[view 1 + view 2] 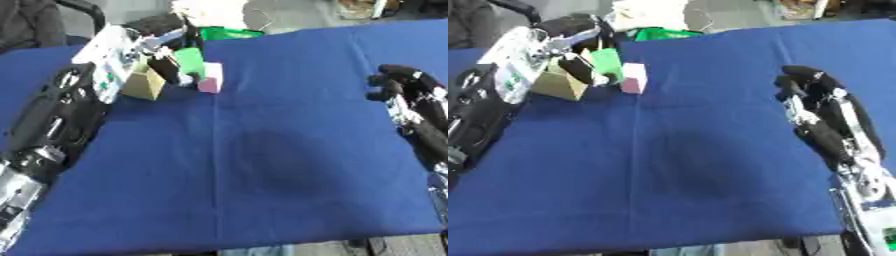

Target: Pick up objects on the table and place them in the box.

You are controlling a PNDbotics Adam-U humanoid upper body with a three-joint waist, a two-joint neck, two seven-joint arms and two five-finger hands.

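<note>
Just one green block (190, 62) — one pink (210, 80)

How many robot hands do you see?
2. The left hand reaches over the far-left table by a green block and pink block. The right hand hangs at the right edge.

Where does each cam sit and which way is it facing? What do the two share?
Left eye view: in the robot's head, looking down at the blue table; left arm fills the left edge, left hand at a green block; right hand at the right edge.
Right eye view: same head, same downward aim, set a little to the right; more of the right arm shows, less of the left.
Shared: both hands, green block, pink block, tan box, the same moment.
</note>
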